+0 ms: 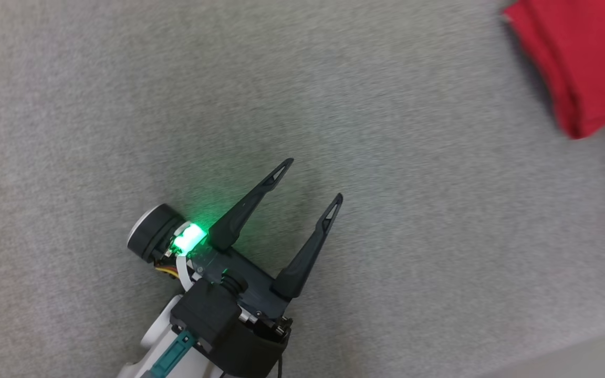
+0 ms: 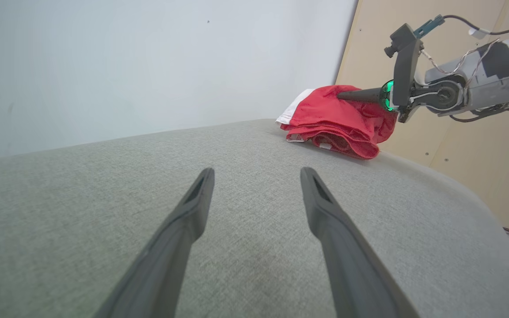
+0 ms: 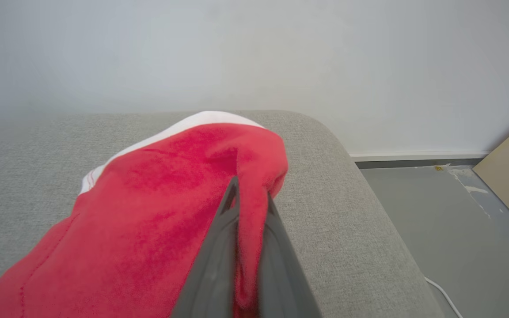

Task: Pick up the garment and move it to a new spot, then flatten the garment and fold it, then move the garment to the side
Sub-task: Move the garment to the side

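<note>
Grey fabric surface (image 1: 124, 105); red garment (image 1: 586, 63) upper right, pinched by right gripper (image 3: 251, 198); left gripper (image 1: 313, 179) spread, lower centre; white wall (image 3: 254, 53) behind.

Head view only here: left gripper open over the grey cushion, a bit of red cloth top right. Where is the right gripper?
Observer: The right gripper is at the garment, its fingers shut on a fold of the red cloth.
Operator: Is the garment off the cushion?
Observer: No, in the left wrist view its lower folds rest on the cushion; just the pinched top is raised.
Operator: All red?
Observer: No, a white band runs along its far edge in the right wrist view.
</note>
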### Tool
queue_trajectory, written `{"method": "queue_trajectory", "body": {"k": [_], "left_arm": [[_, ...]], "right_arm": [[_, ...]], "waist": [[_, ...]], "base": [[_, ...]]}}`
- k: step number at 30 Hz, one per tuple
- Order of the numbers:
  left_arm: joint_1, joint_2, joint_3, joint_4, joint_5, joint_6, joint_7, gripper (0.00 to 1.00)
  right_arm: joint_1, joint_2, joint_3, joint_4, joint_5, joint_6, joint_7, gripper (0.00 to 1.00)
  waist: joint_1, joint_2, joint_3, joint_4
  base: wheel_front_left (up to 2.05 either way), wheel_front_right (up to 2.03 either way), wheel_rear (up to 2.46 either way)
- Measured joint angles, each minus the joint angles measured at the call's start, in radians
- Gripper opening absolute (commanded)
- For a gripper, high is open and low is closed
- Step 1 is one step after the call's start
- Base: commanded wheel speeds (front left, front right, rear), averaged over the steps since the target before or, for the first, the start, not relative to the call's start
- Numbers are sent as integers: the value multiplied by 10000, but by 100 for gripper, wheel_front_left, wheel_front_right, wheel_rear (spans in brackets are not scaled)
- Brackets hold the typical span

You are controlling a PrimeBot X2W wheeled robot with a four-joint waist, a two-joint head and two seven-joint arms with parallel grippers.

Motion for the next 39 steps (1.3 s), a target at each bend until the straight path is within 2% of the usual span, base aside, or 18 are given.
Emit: {"method": "queue_trajectory", "body": {"k": [9, 14, 21, 33, 34, 35, 36, 39], "left_arm": [[-230, -27, -165, -259, -4, 56, -19, 100], [-274, -35, -244, -272, -31, 100, -19, 100], [-269, 42, -280, -280, -81, 192, -17, 100], [-290, 182, -372, -330, -186, 278, -17, 100], [-291, 190, -378, -328, -192, 280, -17, 100], [-296, 198, -387, -326, -192, 288, -15, 100], [-303, 201, -399, -322, -192, 290, -17, 100], [-317, 228, -435, -313, -196, 309, -15, 100]], "right_arm": [[-450, -711, 17, 111, -46, -2, 0, 0], [-560, -936, 219, 0, -73, 0, 2, 0], [-447, -1626, 267, 31, 50, 0, 0, 0], [74, -2054, 171, 330, 88, 0, 0, 0], [73, -2046, 138, 405, 35, 0, 2, 12], [69, -2027, 69, 508, -12, 0, 2, 44], [49, -1992, -6, 663, -157, 0, 0, 97], [-58, -1827, -203, 1344, -911, 0, 2, 100]], "waist": [[-2, 0, 533, 577], [-1, 0, 534, 652], [-1, 0, 453, 716], [-1, 0, 460, 697], [-1, 0, 457, 696], [-1, -1, 454, 695], [-2, 0, 452, 695], [-1, 0, 423, 700]], "base": [[0, 0, 0], [0, 0, 0], [0, 0, 0], [0, 0, 0], [0, 0, 0], [0, 0, 0], [0, 0, 0], [0, 0, 0]]}}
